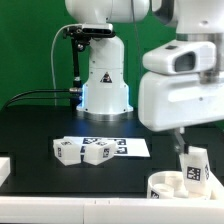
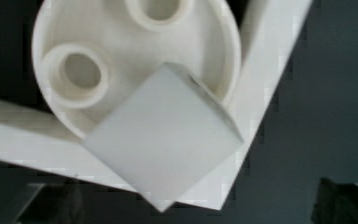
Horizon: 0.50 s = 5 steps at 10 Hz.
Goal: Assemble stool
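Stool seat (image 1: 170, 186) with upright leg (image 1: 194, 167) at table (image 1: 40, 125) front corner, exterior view's right | jaws (image 2: 176, 205) spread wide, empty, directly above | leg axis vertical | spare legs (image 1: 85, 150) mid-table, close together.

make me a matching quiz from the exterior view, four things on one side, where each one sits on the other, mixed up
Things:
1. round seat
2. loose legs
3. marker board
4. robot base

Places:
A. flat on the black table, just behind the loose white parts
B. at the back, in front of the green wall
C. near corner at the exterior view's right, under the arm
D. clustered mid-table, toward the exterior view's left

Pairs: 1-C, 2-D, 3-A, 4-B
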Tool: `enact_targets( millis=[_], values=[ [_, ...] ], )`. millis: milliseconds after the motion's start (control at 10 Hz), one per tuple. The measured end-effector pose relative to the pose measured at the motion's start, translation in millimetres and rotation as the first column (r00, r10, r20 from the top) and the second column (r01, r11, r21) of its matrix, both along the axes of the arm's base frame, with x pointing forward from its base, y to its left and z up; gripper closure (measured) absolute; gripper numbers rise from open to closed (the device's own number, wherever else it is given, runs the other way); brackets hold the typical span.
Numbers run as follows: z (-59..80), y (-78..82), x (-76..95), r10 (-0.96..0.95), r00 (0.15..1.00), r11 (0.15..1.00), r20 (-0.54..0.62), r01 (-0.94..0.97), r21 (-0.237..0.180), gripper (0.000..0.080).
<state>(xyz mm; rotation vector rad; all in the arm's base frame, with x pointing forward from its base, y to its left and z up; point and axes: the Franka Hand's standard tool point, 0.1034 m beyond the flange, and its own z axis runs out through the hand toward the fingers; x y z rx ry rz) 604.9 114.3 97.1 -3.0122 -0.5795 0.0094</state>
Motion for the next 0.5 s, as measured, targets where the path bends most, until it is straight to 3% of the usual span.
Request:
enact_targets(
  millis=[300, 500],
  values=[
    [-4.2, -2.0, -0.1, 0.203, 0.979, 0.979, 0.023, -0.203, -0.008, 0.015],
    [-23.1, -0.7, -10.0, 0.314, 0.949, 0.95, 0.035, -0.313, -0.018, 0.015]
  ],
)
